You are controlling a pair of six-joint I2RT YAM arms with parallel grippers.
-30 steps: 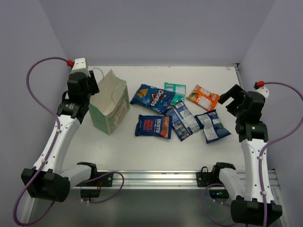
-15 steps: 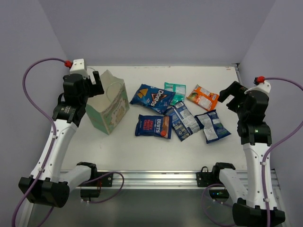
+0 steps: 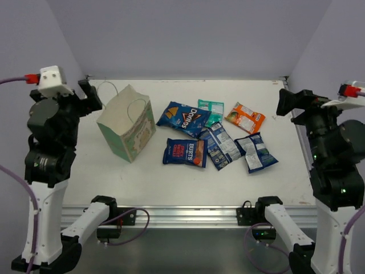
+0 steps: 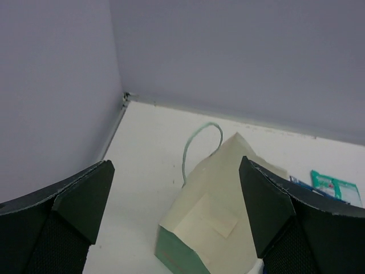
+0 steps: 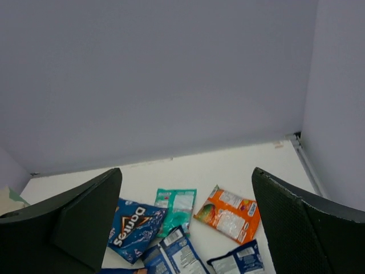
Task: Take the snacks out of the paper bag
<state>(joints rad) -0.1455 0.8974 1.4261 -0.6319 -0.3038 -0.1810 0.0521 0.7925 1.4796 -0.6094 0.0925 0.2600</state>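
Observation:
The paper bag (image 3: 126, 123) rests on the left of the table with its mouth open and its cream inside showing. It also fills the lower middle of the left wrist view as the paper bag (image 4: 222, 211). Six snacks lie flat to its right: a Doritos packet (image 3: 183, 118), a teal one (image 3: 211, 111), an orange one (image 3: 245, 117), a blue one with a red label (image 3: 184, 152) and two more blue ones (image 3: 220, 145) (image 3: 256, 151). My left gripper (image 3: 88, 97) (image 4: 175, 165) hangs open high above the bag, empty. High over the table's right edge, my right gripper (image 3: 293, 103) (image 5: 187, 171) is open and empty.
A thin string handle (image 4: 197, 142) trails from the bag toward the back wall. Grey walls close in the table (image 3: 171, 182) on the left, back and right. The arm bases and a metal rail (image 3: 182, 214) run along the near edge.
The left gripper has opened and let go of the bag's rim. Both arms have risen well above the table. The bag has not tipped over, and its mouth is still open.

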